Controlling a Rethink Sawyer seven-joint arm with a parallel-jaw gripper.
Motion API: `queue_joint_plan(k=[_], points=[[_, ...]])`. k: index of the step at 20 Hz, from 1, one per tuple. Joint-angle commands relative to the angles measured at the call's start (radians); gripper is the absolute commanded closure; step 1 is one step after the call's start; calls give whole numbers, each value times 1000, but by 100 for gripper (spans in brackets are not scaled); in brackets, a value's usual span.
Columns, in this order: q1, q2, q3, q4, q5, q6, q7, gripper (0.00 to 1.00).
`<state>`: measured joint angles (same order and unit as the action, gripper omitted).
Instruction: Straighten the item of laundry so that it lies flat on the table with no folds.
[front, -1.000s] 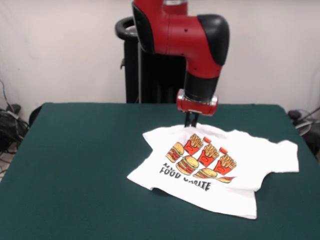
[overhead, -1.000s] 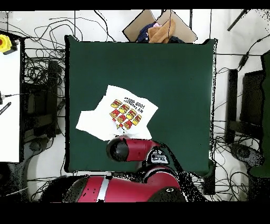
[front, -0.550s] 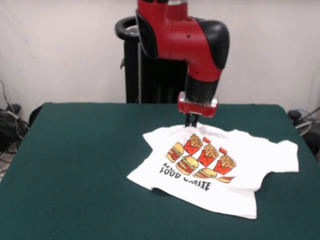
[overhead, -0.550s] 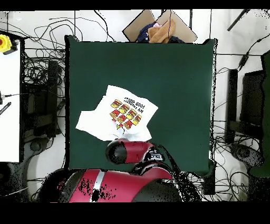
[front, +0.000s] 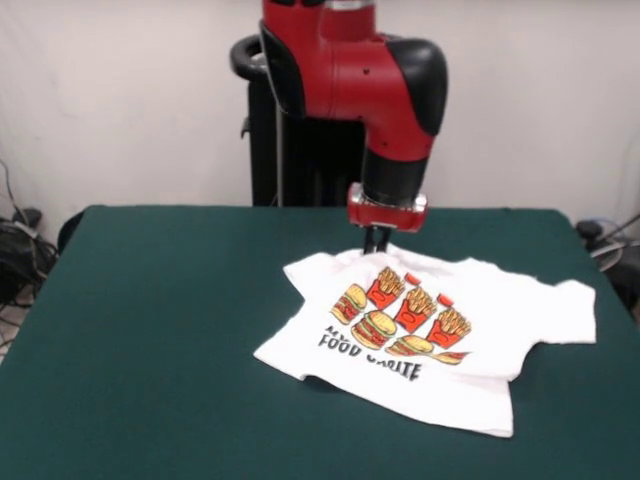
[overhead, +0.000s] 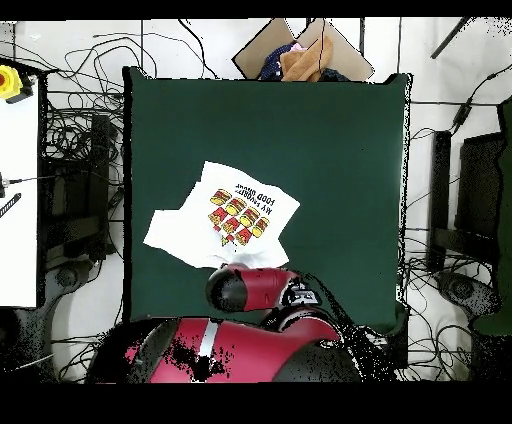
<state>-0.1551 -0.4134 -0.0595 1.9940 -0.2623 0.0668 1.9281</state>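
Shirt: the T-shirt (front: 440, 335) lies printed side up on the green worktop (front: 160, 330), right of centre in the front view.
Gripper: the gripper (front: 375, 240) stands at the collar edge; its jaws grip the cloth.
Progress: mostly spread out. One sleeve looks tucked, the hem is wavy and the lettering is creased, so smoothing remains.
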Motion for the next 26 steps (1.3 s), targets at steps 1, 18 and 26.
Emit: queue_joint_plan(k=[1, 18, 26], points=[[-81, 163, -53, -72, -94, 209, -54, 100], [-205, 210, 71, 26, -209, 317, -63, 100], [-163, 248, 84, 29, -184, 252, 32, 100]])
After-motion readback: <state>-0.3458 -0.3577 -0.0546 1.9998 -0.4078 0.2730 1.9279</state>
